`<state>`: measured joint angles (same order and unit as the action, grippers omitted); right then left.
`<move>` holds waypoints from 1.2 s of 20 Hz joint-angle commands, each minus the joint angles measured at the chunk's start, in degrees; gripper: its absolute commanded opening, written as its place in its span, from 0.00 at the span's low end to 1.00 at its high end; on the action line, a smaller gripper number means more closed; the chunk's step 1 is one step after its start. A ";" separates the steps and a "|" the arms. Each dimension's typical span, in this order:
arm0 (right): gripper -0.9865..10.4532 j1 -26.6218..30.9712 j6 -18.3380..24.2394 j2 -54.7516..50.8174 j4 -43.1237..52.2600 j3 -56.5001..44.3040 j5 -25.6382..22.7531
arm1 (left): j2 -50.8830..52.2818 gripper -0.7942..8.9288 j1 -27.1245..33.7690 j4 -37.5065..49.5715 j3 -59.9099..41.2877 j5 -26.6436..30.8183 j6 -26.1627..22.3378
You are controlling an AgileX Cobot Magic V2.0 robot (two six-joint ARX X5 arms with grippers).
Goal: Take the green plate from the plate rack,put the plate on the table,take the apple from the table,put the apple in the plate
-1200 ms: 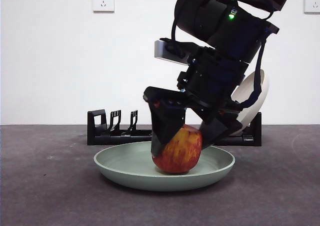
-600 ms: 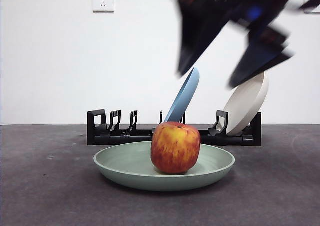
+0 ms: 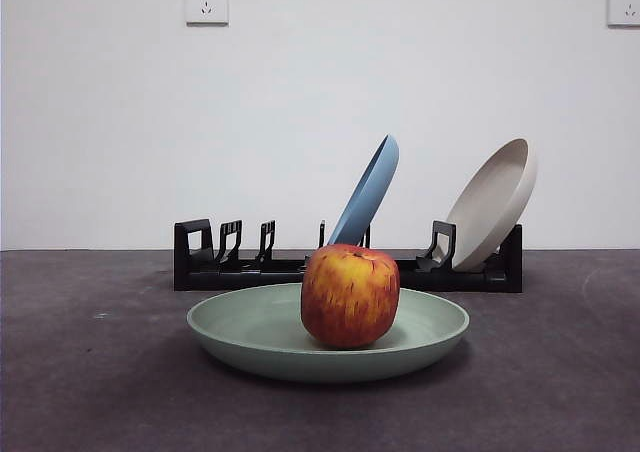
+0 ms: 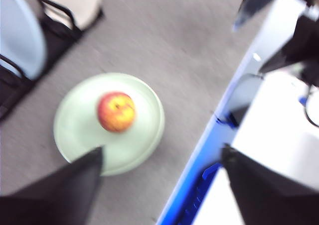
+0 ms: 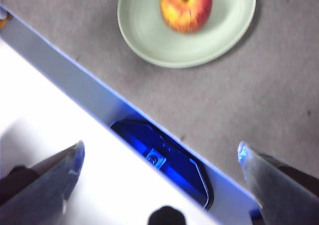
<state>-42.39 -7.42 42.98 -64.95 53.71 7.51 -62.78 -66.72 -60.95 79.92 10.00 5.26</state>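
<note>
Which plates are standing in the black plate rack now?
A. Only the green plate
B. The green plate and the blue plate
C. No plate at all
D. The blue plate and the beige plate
D: in the front view the blue plate and the beige plate lean in the plate rack, while the green plate lies flat on the table with the apple in it.

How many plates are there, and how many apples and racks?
Plates: 3, the green plate, the blue plate and the beige plate
Apples: 1, the apple
Racks: 1, the plate rack
Total: 5
</note>
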 commanded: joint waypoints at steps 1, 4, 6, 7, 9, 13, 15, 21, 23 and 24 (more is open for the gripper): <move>0.31 -0.11 -0.74 -0.85 -1.40 0.15 0.17 | -0.02 0.09 -0.04 -1.25 -0.04 -0.17 1.01; 0.08 -0.11 -0.66 -1.18 -1.53 0.15 1.46 | -0.02 0.07 -0.04 -2.47 -0.04 -0.26 1.03; 0.08 -0.11 -0.66 -1.16 -1.51 0.15 1.79 | -0.02 0.07 -0.04 -3.23 -0.04 -0.85 1.03; 0.08 -0.11 -0.68 -1.14 -1.46 0.15 1.75 | -0.02 0.07 -0.04 -3.54 -0.04 -1.44 1.01; 0.08 -0.11 -0.70 -1.09 -0.90 0.15 1.36 | -0.02 0.07 -0.04 -4.07 -0.04 -1.53 0.98; 0.09 -0.11 -0.68 -1.14 -0.02 0.15 1.40 | -0.02 0.08 -0.04 -4.37 -0.04 -1.07 0.96; 0.09 -0.11 -0.66 -1.16 -0.07 0.15 1.33 | -0.02 0.08 -0.02 -4.42 -0.04 -1.09 0.98; 0.09 -0.11 -0.66 -1.16 -0.07 0.15 1.33 | -0.02 0.08 -0.02 -4.22 -0.04 -1.11 0.96; 0.09 -0.11 -0.66 -1.16 -0.07 0.15 1.33 | -0.02 0.08 -0.04 -4.26 -0.04 -1.11 0.96; 0.09 -0.11 -0.66 -1.16 -0.07 0.15 1.31 | -0.02 0.08 -0.04 -4.24 -0.04 -1.11 0.96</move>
<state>-42.39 -7.75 41.87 -65.17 53.71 8.95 -62.78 -66.72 -65.34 79.92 8.82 6.04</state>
